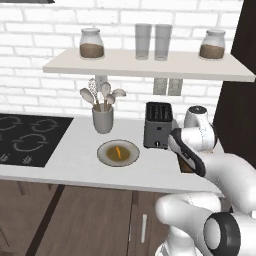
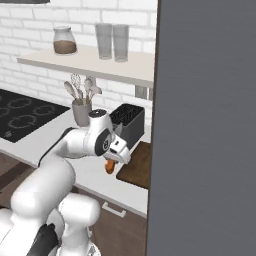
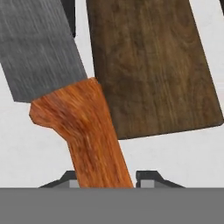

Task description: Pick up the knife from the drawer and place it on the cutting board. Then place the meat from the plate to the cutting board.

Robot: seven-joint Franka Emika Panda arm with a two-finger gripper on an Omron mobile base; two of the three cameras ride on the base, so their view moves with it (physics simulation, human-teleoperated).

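1. The gripper point(image 3: 105, 177) is clamping the orange handle of the knife point(image 3: 83, 127); in the hand view the handle is rising from between the two finger tips and the grey blade is running off toward 11 o'clock.
2. The cutting board point(image 3: 148, 65) is lying on the pale counter point(image 3: 175, 153) below the knife, at about 1 o'clock from the handle in the hand view, with the blade hanging beside the board's edge, not over its middle.
3. In the right base view the orange handle is peeking out under the hand, just at 9 o'clock of the board's near corner; how high it is above the counter is hard to judge from this angle.
4. The plate point(image 1: 118, 152) is sitting on the counter at 9 o'clock of the toaster point(image 1: 158, 126), and the meat point(image 1: 117, 150) is lying at its centre, untouched.
5. Judged from this, the knife pickup is done and its carry is nearly over; setting it on the board is left.
6. The whole second half is waiting too: fetching the meat from the plate and laying it on the board.
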